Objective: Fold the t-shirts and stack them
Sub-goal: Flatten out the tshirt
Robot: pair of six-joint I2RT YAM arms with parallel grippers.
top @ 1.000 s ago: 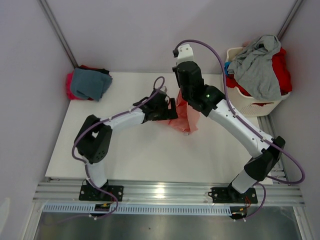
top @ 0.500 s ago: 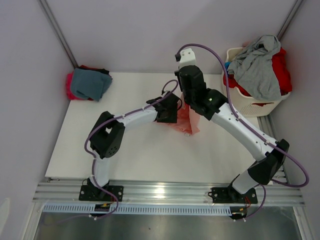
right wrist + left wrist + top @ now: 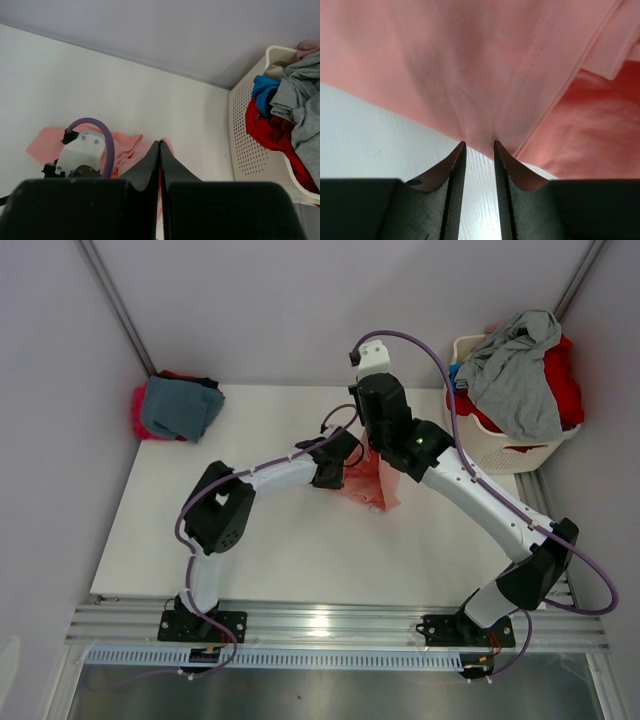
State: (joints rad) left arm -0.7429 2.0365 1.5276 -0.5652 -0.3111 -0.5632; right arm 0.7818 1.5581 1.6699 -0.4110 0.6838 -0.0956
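Left pincer [image 3: 479, 144] is closing on a puckered edge of the salmon-pink t-shirt [image 3: 445, 60], which sits bunched mid-desk [image 3: 290, 550] between both arms. Right pincer [image 3: 160, 143] is pressed together; whether it holds cloth, I cannot tell. A shallow left bite could slip if the arms pull apart, dropping the hem.

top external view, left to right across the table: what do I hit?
folded t-shirt pile → salmon-pink t-shirt → white laundry basket, with a grey t-shirt heaped on top
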